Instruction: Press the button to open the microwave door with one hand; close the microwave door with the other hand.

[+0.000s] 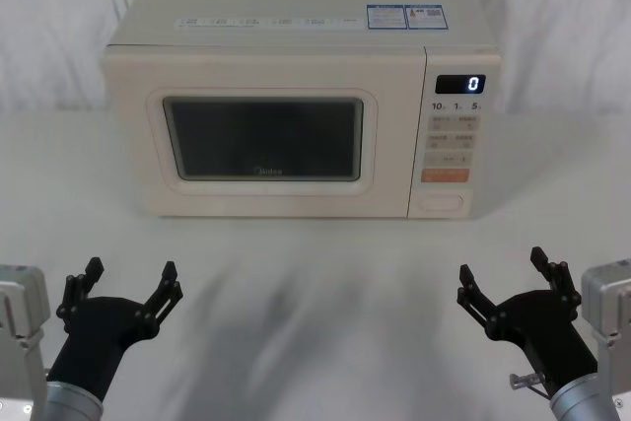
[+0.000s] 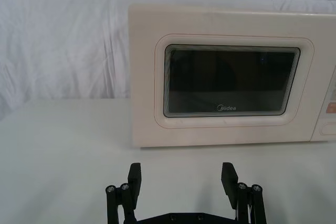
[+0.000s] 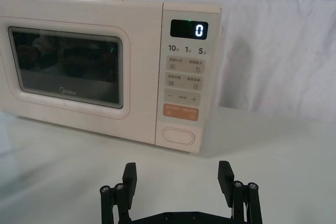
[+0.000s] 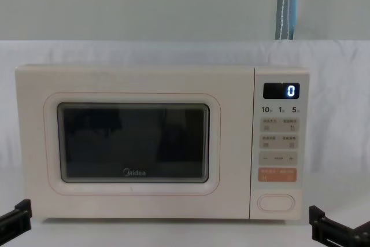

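Both grippers hover low over the white desk (image 1: 315, 322) in front of the microwave (image 1: 296, 17), well short of it: the left gripper (image 1: 131, 288) at the near left, the right gripper (image 1: 503, 278) at the near right, each with its fingers spread apart and holding nothing. That cream oven stands square-on at the back middle of the desk, its long axis running left to right and its front facing the robot. Its microwave door (image 4: 133, 88) sits shut, flush with the body, the dark window toward the robot's left side — the narrow control panel lies on the right, with the display (image 4: 281, 91) showing "0". At the foot of that panel, the right wrist view shows the button (image 3: 178, 136) plainly, a wide oval lying crosswise just under the orange key (image 3: 181, 112). From the left wrist view the door fills the front — the panel barely enters at the edge.
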